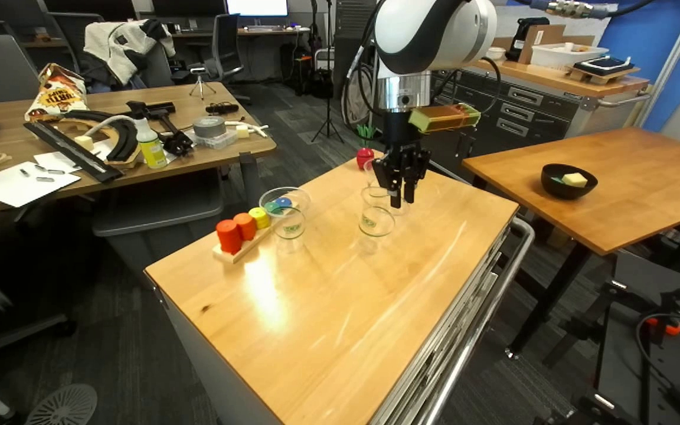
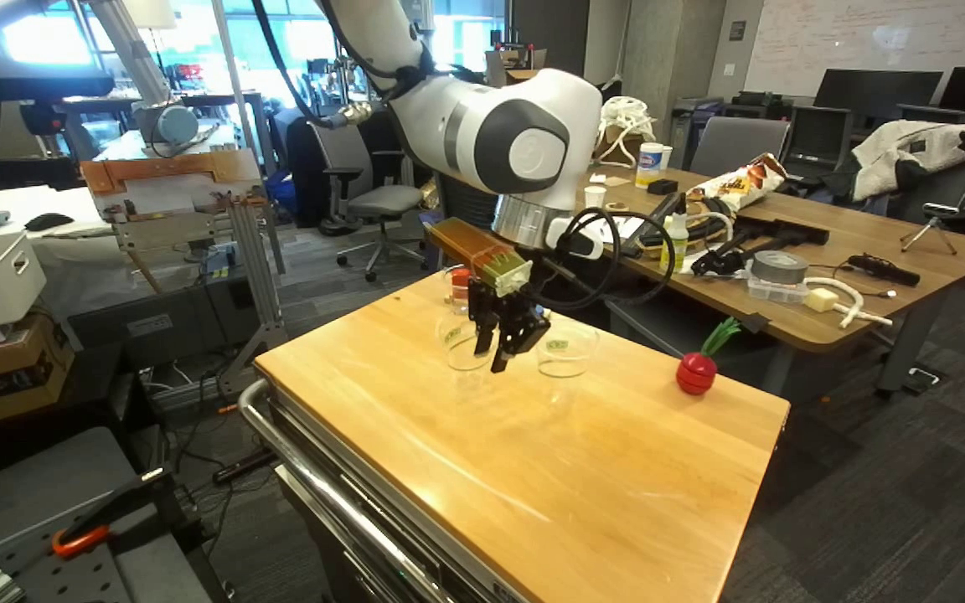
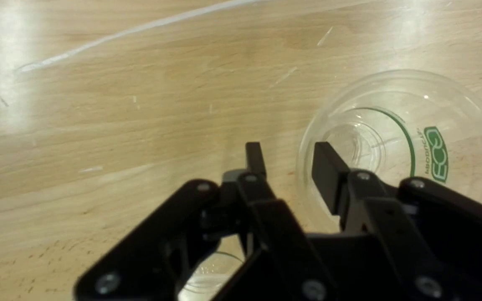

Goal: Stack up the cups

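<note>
Clear cups (image 1: 287, 224) upright on wooden tabletop (image 1: 322, 330); coloured blocks (image 1: 246, 226) beside one; fingers (image 1: 395, 199), parted, near others.

Three clear cups (image 1: 369, 223), flared toward the rim and marked in green, stand upright and apart on a wooden tabletop (image 1: 340, 330). In an exterior view, the leftmost cup (image 1: 291, 229) shows blue and green through its wall. In an exterior view, the partly hidden left-hand cup (image 2: 456, 342) and the right-hand cup (image 2: 570, 347) stand near each other. In the wrist view, one cup (image 3: 408, 138) is marked “ECO.”
</note>
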`<move>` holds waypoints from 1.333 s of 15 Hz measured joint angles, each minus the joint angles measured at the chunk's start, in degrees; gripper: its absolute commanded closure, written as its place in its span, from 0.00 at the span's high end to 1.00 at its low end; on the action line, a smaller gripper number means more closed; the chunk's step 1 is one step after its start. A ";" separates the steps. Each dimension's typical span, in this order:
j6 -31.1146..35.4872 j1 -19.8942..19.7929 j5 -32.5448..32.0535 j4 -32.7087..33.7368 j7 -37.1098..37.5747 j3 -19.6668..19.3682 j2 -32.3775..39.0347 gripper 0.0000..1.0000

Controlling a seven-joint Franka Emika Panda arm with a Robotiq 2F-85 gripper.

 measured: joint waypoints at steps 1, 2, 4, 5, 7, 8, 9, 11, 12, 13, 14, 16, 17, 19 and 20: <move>0.60 -0.16 0.82 0.19 -0.47 0.37 0.20 0.06; 1.25 -0.28 1.60 0.44 -0.85 0.79 0.42 0.06; 1.90 -0.37 3.12 1.02 -1.56 1.72 0.63 0.08; 2.00 -0.37 3.66 1.39 -1.84 2.18 0.63 0.07; 2.09 -0.36 3.92 1.87 -2.14 2.87 0.63 0.08; 2.16 -0.36 3.92 1.94 -2.23 3.06 0.63 0.08; 2.19 -0.35 3.92 1.93 -2.24 3.13 0.64 0.08; 2.19 -0.35 3.92 1.92 -2.24 3.15 0.60 0.07; 2.19 -0.36 3.92 1.91 -2.21 3.14 0.47 0.08; 2.19 -0.37 3.92 1.90 -2.03 3.09 0.18 0.07; 2.15 -0.37 3.93 1.85 -1.70 2.98 -0.39 0.08; 1.70 -0.47 4.07 1.53 -1.00 2.72 -2.57 0.08; 1.29 -0.62 4.42 1.22 -0.87 2.68 -4.27 0.07; 0.16 -1.00 6.20 0.23 -0.96 2.68 -8.70 0.07; -0.49 -1.26 7.38 -0.35 -1.03 2.68 -11.20 0.08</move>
